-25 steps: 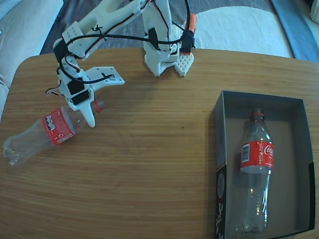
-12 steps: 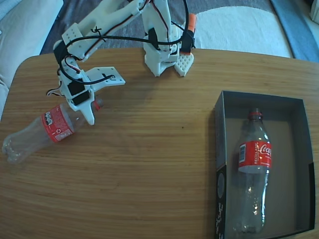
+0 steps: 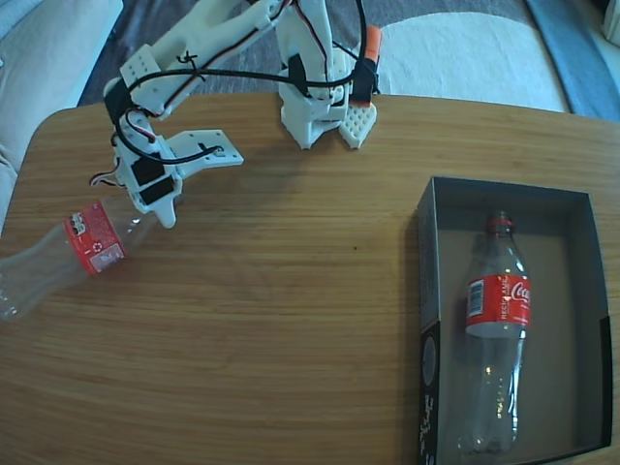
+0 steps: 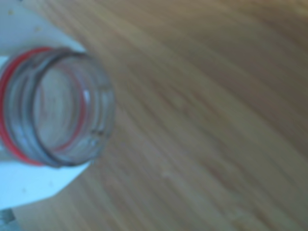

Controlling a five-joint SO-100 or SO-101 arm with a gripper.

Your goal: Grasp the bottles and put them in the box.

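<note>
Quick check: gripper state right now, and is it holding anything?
Gripper: shut on the left bottle's neck; wrist view shows white fingers on both sides of the open mouth.

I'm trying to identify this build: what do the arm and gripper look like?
The arm is white printed plastic with black servos and black cables looped along it. Its base carries an orange part. The gripper has flat white fingers, one plate with small holes.

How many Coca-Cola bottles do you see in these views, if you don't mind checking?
2. One bottle lies inside the box; the other bottle is at the table's left edge in the fixed view, its neck in the gripper.
</note>
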